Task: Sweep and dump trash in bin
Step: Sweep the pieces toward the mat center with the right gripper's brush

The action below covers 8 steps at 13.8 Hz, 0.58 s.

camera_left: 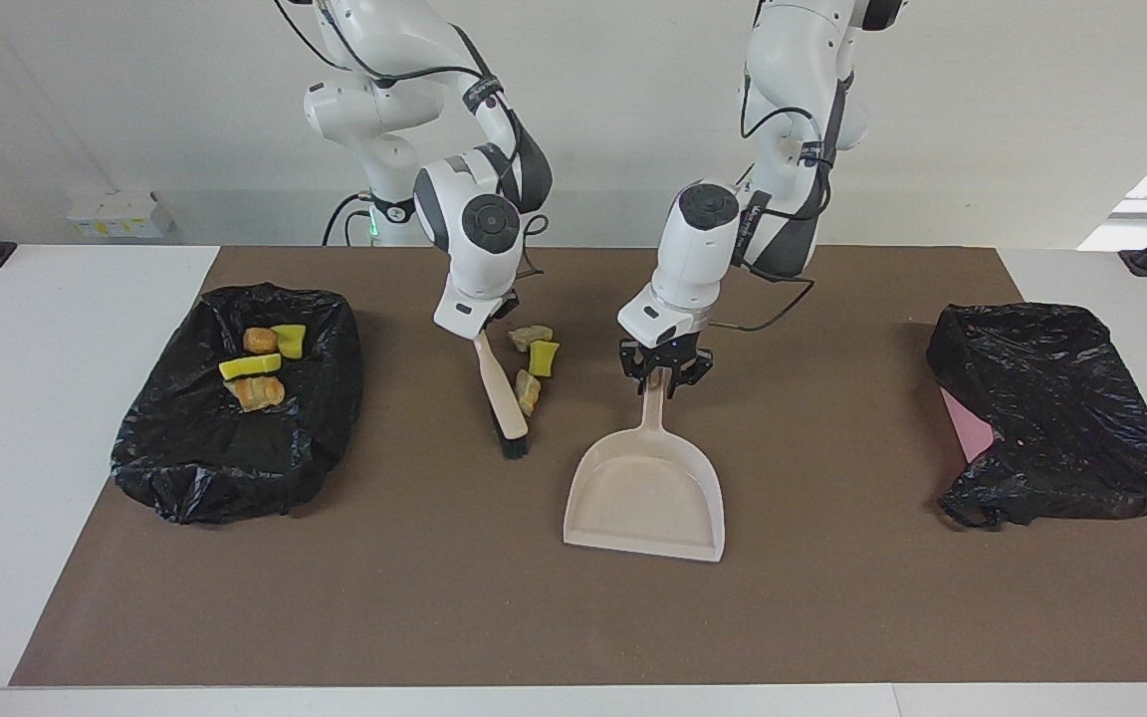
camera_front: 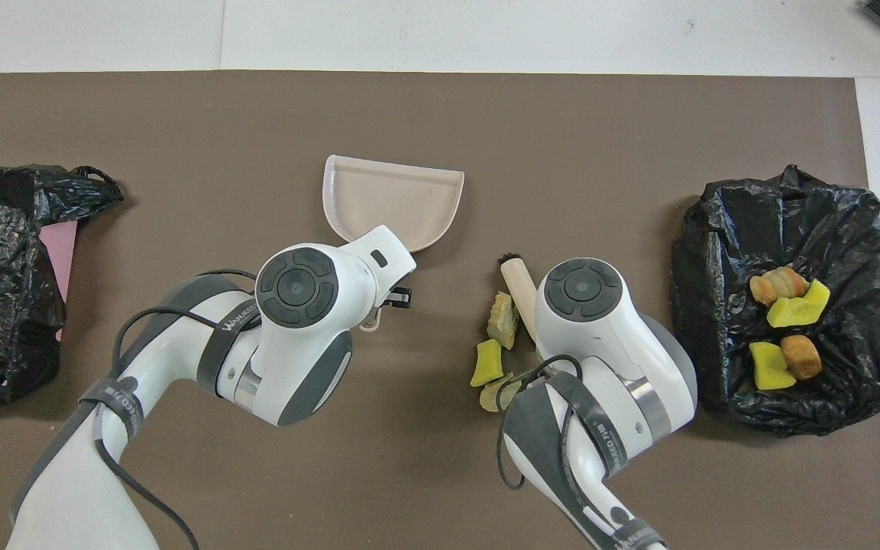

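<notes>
Seven pieces of trash are showing in all. Four [camera_left: 257, 368] are lying inside the black-lined bin [camera_left: 320, 438] at the right arm's end of the counter [camera_left: 434, 597]: two bright yellow chunks and two orange-brown lumps, bunched together. Three more [camera_left: 534, 360] are sitting loose on the brown mat near the middle, just beside the brush handle: a yellow chunk [camera_front: 487, 362] between two tan lumps.

Brush [camera_left: 501, 398]: pale wooden handle, dark bristles resting on the mat, head pointing away from the robots. The right end effector [camera_left: 482, 332] is clamping the top of the handle, fingers closed around it.

Dustpan [camera_left: 648, 493]: cream plastic, lying flat on the mat beside the brush toward the left arm's end, open lip facing away from the robots, nothing lying in it. The left end effector [camera_left: 666, 373] is around the handle, fingers still open and not yet gripping it.

Second black bag [camera_left: 1051, 418]: crumpled at the left arm's end of the counter, draping over something pink [camera_left: 967, 423] that is showing at its edge.
</notes>
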Tool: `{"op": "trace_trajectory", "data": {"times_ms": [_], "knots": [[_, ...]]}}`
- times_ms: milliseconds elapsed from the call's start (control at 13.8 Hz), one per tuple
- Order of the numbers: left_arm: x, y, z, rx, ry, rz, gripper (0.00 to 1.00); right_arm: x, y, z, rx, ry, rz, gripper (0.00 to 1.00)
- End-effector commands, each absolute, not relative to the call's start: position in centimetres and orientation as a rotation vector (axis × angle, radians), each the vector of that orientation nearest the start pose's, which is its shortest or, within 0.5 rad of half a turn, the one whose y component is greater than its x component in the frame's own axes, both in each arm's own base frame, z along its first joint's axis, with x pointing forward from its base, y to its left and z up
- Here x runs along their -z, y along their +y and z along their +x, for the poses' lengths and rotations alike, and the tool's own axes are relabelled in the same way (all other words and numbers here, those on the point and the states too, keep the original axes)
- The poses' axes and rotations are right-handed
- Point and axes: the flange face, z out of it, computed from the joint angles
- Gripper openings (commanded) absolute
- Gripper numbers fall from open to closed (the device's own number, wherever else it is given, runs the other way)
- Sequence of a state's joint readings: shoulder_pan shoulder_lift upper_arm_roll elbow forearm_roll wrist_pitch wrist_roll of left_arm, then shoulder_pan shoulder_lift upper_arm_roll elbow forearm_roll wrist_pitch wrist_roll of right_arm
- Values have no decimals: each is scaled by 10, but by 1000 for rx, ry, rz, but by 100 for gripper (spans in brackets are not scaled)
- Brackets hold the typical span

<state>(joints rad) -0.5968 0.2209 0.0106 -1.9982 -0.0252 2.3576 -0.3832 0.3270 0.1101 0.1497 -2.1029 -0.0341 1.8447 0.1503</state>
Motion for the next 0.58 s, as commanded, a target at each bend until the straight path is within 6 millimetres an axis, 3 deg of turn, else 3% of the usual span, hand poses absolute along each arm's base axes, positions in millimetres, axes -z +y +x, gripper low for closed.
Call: {"op": "trace_trajectory", "data": {"times_ms": [0, 72, 362, 507], "knots": [[-362, -335, 505, 165, 300, -3192, 24, -349, 233, 455, -632, -403, -3149, 0], [-361, -334, 505, 154, 293, -3189, 1, -353, 229, 456, -659, -379, -3151, 0], [-367, -327, 507, 112, 326, -3168, 0, -377, 220, 453, -691, -314, -3167, 0], [-381, -307, 515, 113, 388, -3149, 0, -384, 212, 445, -763, -216, -3188, 0]]}}
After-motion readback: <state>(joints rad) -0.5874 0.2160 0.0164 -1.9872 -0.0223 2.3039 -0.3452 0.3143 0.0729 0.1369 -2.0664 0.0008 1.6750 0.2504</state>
